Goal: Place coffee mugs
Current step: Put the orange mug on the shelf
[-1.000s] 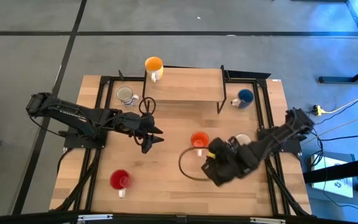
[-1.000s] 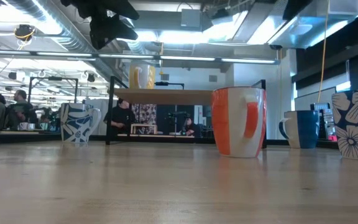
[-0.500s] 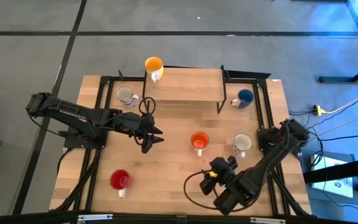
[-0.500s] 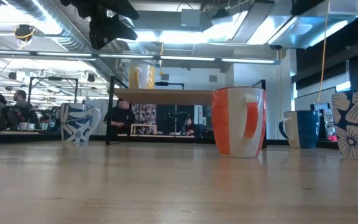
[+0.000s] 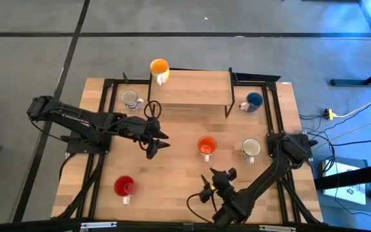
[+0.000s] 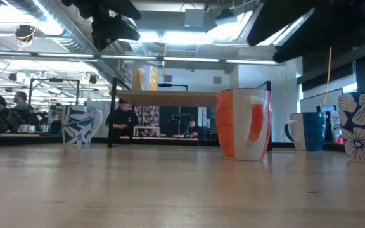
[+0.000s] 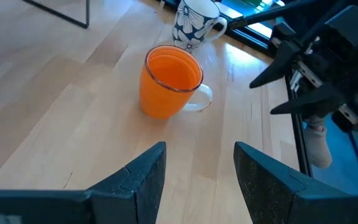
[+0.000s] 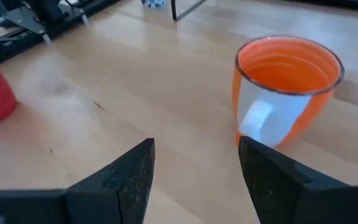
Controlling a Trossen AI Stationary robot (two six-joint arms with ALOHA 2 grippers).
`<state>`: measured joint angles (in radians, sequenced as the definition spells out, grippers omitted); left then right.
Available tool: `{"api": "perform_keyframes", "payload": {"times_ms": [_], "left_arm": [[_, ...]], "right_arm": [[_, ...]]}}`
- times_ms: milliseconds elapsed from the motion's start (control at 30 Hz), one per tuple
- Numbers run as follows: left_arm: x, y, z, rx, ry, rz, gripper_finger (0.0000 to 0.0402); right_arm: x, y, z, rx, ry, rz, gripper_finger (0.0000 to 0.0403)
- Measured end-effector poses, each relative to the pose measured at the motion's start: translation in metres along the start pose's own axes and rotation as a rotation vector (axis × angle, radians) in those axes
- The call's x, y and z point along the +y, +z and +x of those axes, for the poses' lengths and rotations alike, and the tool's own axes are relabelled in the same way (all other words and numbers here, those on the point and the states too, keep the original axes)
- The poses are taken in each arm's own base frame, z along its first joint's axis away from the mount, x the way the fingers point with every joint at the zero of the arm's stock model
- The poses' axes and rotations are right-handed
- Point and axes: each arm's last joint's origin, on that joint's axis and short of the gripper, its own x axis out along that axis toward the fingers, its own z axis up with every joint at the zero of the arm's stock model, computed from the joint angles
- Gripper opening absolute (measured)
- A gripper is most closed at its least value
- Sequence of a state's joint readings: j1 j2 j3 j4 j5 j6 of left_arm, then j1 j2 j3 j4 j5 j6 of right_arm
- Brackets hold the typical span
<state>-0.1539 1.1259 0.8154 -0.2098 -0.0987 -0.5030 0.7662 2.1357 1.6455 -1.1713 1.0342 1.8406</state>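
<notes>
The orange mug [image 5: 206, 145] stands upright on its base at mid-table, its white handle [image 8: 257, 121] toward the near edge. My right gripper [image 5: 216, 182] hovers open just on its near side, pointing at it [image 8: 194, 168]. My left gripper [image 5: 160, 138] waits open to the orange mug's left [image 7: 197, 168]. The yellow mug [image 5: 159, 67] stands on the wooden shelf's [image 5: 189, 89] far left corner. The white mug with blue pattern [image 5: 131, 99], the dark blue mug [image 5: 254, 100], the flowered white mug [image 5: 251, 148] and the red mug [image 5: 125, 187] stand on the table.
The shelf's dark legs [image 5: 229, 103] stand behind the orange mug. Black frame rails [image 5: 272, 116] run along the table's sides. Bare wood lies between the red mug and my right gripper. People [image 6: 122, 120] show in the room beyond the table.
My right gripper has swung from beside the orange mug toward the table's near edge and sunk lower, turning so that its fingers now point back at the orange mug. Its arm has come into the low view's top right. The mugs have kept their places.
</notes>
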Motion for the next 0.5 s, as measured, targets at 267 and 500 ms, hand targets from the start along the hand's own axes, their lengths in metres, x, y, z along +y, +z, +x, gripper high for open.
{"api": "perform_keyframes", "payload": {"times_ms": [267,500], "left_arm": [[-0.002,-0.001,0.0,0.042,-0.082,0.071,0.0183],[-0.002,-0.001,0.0,0.042,-0.082,0.069,0.0183]], "right_arm": [[0.0,-0.022,0.022,0.007,-0.069,-0.019,0.0221],[-0.009,-0.024,0.037,-0.002,-0.174,0.002,0.0221]]}}
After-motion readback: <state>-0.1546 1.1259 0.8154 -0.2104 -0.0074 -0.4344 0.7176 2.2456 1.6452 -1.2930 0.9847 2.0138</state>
